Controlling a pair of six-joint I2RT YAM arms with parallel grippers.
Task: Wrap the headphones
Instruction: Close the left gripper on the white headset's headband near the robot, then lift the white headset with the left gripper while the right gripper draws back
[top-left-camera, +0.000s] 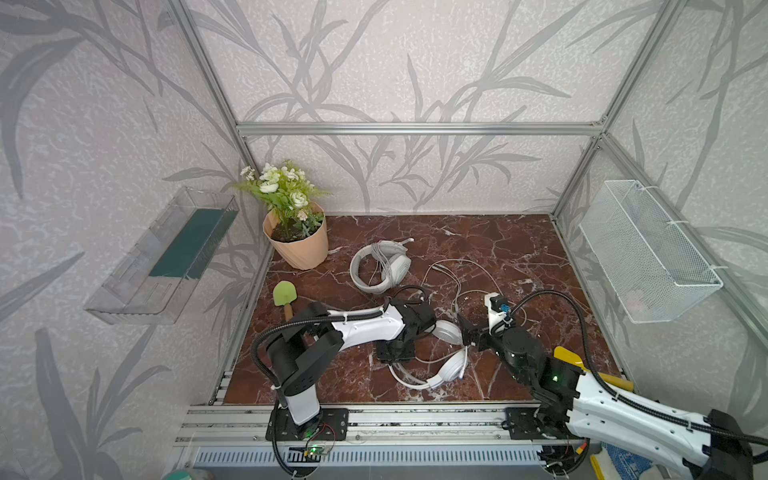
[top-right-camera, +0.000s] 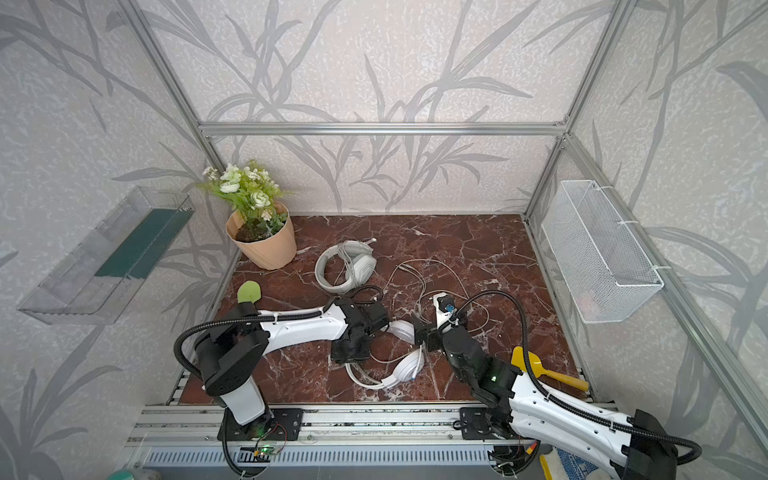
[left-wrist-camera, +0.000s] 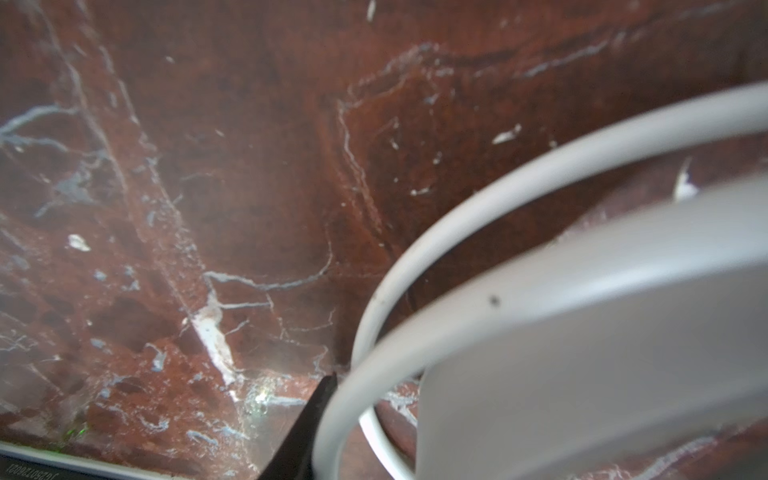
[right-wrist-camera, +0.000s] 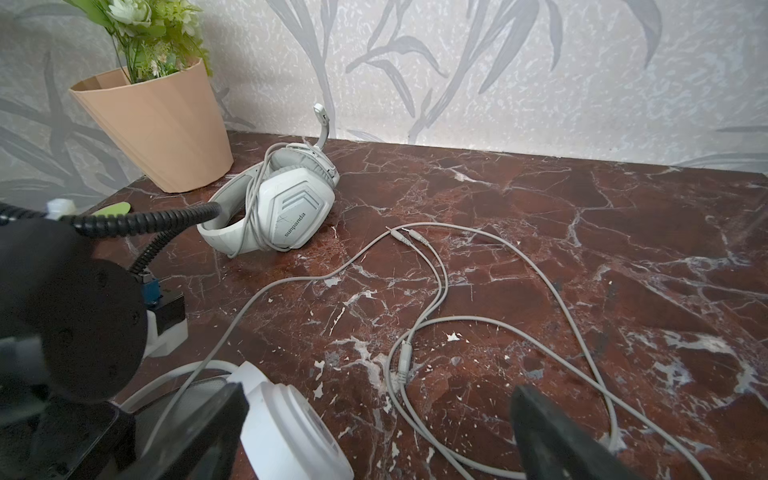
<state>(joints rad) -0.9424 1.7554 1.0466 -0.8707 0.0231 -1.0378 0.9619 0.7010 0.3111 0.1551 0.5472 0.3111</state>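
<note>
At the near middle of the marble tabletop, the glossy white headset is lying flat, its headband running under the left gripper; that gripper is pointing down over the band, one dark finger sitting just beside it, though I cannot tell whether it is clamping anything; the right gripper is standing with jaws spread wide, an ear cup and the loose cable lying between them; the greyish-white headset is resting farther back, near the flower pot, its cable wound around it.

Table red-brown, white-veined; pot peach; headphones white
</note>
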